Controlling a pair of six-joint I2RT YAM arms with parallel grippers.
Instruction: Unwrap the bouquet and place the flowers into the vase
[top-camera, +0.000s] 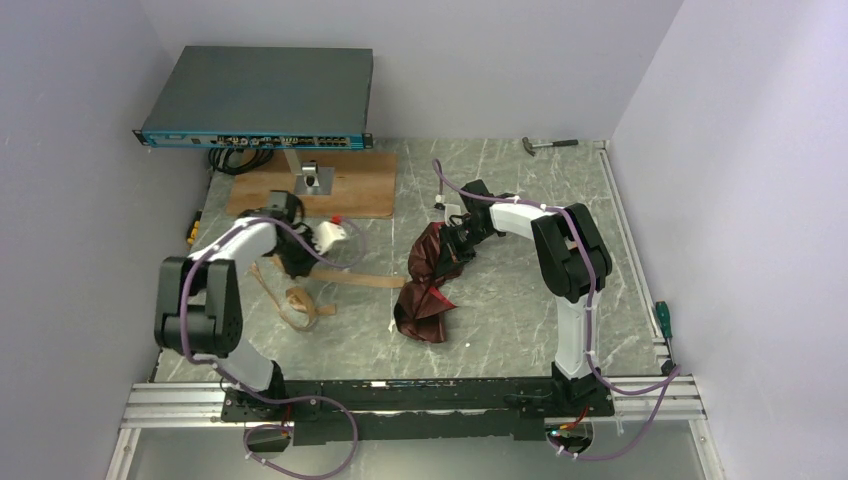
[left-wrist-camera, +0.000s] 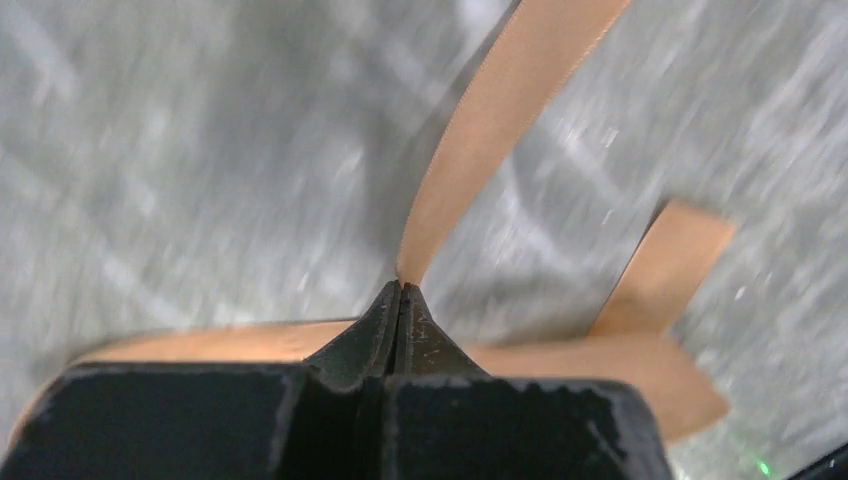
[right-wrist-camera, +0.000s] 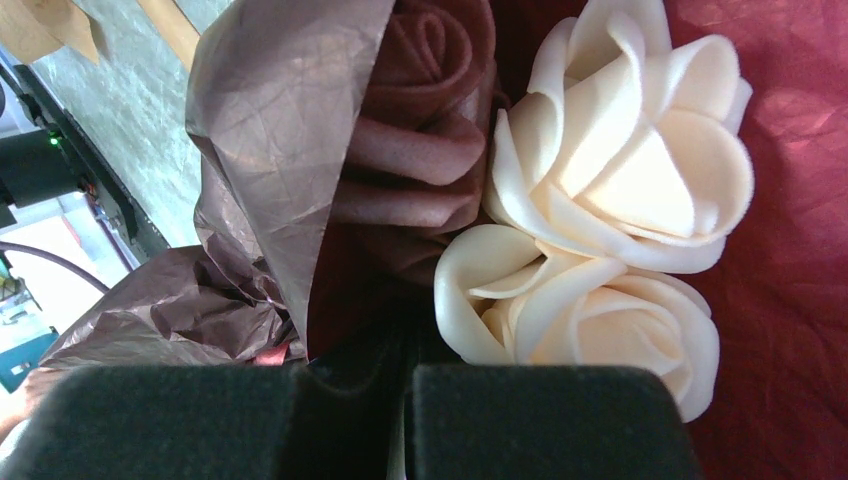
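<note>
**Both grippers clamped: left on the ribbon, right on the bouquet**

The left gripper (left-wrist-camera: 400, 288) is pinched tight on a tan ribbon (left-wrist-camera: 500, 130). Its wrist camera shows the strip rising from between the closed tips, with another length lying flat on the surface below. The right gripper (right-wrist-camera: 403, 365) is closed too, its jaws nipping the dark red crinkled paper of the bouquet (right-wrist-camera: 280, 120).

Only the right wrist view shows the flowers (right-wrist-camera: 620, 170): two cream roses side by side and a dusky pink one to their left, partly under a fold of paper. From overhead no blooms can be made out. There the bouquet (top-camera: 428, 285) is a dark red bundle at mid-table, gripped at its far end, its near end down on the surface. Only the overhead view shows the ribbon's whole run, from the bouquet's edge leftward to the left gripper, then in loose loops nearer the arm bases.

The table (top-camera: 520, 320) is grey with pale marble veining. At its far left lies a wooden board (top-camera: 350, 190), and a flat dark rack unit (top-camera: 260, 90) is raised on a stand above it. A hammer (top-camera: 550, 145) lies by the back wall. Pale walls close in on three sides.
</note>
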